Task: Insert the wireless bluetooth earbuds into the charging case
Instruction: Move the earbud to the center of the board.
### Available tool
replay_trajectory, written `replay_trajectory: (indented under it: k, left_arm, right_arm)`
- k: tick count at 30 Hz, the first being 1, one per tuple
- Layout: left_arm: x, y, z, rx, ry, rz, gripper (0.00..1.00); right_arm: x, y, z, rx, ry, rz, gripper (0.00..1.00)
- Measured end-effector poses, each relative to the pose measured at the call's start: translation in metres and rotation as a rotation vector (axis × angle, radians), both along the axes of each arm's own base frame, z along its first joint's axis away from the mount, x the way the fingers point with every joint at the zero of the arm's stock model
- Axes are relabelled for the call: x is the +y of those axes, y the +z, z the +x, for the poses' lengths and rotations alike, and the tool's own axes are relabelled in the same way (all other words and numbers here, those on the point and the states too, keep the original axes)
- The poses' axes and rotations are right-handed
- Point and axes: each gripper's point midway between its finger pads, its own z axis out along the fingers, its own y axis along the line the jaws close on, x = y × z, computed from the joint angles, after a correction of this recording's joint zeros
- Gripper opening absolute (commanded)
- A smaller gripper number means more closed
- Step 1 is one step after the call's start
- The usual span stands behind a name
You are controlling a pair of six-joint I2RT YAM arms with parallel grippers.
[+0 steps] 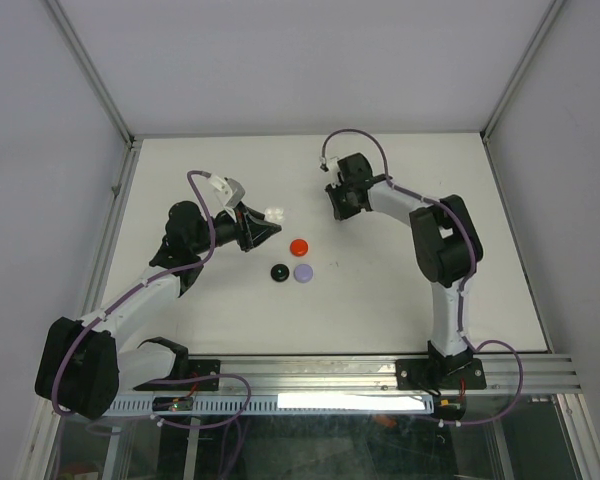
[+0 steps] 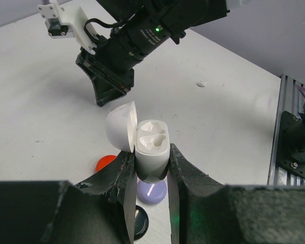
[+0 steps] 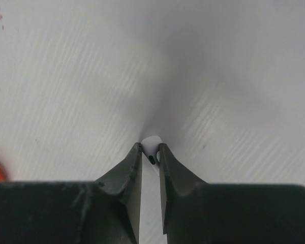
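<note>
- The right gripper is squeezed shut on a white earbud.
- The earbud is tiny, smooth and white, with a small dark spot on it. Only a little bit pokes out past the fingertips.
- It sits right between the two black fingers, close over the table.
- The left gripper is clamped on a white charging case. It has one finger on each side and holds the case up off the table.
- The lid of the case is flipped open and leans to the left of the fingers.
- Inside the case are two little hollow cups. Both have nothing in them.
- Three round cases lie on the table under the left gripper. The red round case is beside the left finger. The lavender round case shows between the fingers, and the black round case is nearer the wrist. I cannot tell what is inside them.
- A tiny white speck lies well off to the right of the left gripper. It is too small to tell what it is.
</note>
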Motion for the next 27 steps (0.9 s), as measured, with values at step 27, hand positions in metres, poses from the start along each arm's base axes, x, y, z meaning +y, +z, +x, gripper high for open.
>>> replay_trajectory:
  k: [27]
  left_arm:
    - [0.001,0.011,-0.003,-0.031,0.002,-0.012,0.0]
  right_arm:
    - [-0.037,-0.005,-0.16,0.283,-0.178,-0.188,0.3]
